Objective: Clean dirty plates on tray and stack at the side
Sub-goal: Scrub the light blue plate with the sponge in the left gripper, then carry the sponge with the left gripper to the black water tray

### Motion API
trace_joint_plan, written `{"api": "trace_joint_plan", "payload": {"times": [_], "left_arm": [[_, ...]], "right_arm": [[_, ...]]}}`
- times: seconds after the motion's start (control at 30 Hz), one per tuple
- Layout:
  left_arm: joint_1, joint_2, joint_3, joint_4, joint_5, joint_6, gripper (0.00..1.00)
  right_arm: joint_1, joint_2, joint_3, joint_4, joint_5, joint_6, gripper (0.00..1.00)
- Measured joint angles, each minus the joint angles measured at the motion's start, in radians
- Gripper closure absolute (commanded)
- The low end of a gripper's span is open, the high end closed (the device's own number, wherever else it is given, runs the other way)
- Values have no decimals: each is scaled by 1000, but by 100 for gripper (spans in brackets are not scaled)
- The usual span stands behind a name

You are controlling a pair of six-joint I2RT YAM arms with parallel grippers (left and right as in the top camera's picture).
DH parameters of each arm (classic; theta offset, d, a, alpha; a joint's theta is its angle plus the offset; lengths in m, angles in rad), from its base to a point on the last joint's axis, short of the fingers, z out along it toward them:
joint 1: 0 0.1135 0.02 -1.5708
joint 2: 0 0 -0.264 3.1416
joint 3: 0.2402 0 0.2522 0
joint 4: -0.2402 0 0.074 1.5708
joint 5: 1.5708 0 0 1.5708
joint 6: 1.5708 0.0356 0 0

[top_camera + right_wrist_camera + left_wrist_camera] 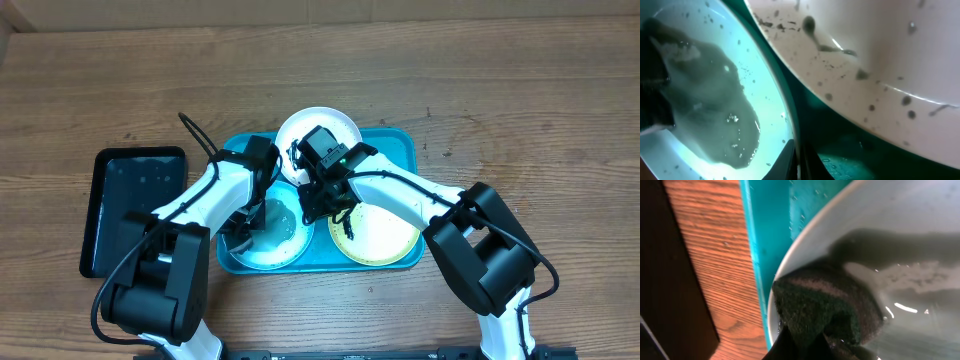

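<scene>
Wooden table. Turquoise tray, centre, carries three plates: likely stiff, light, wet-slippery; take by rims. Left gripper clamped on sponge over near-left light blue plate; right gripper closed together at its rim.

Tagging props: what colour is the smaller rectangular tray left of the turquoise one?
The smaller rectangular plastic tray is black; the overhead view shows it best.
</scene>
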Motion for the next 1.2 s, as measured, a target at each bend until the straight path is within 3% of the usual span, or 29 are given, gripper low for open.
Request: {"api": "trace_joint_plan", "payload": {"times": [0.3,0.63,0.8,1.2], "left_arm": [[1,19,119,-24,-44,-80,96],[49,23,468,-170,47,-115,96],[165,-2,579,-240,150,-124,96],[521,-146,610,-377,242,-128,96]], "right_arm": [[-1,0,0,-2,2,10,96],[-1,0,33,-52,9,2,96],[-1,0,86,-67,38,-2,96],[-1,-3,323,-332,330,-27,96]]}}
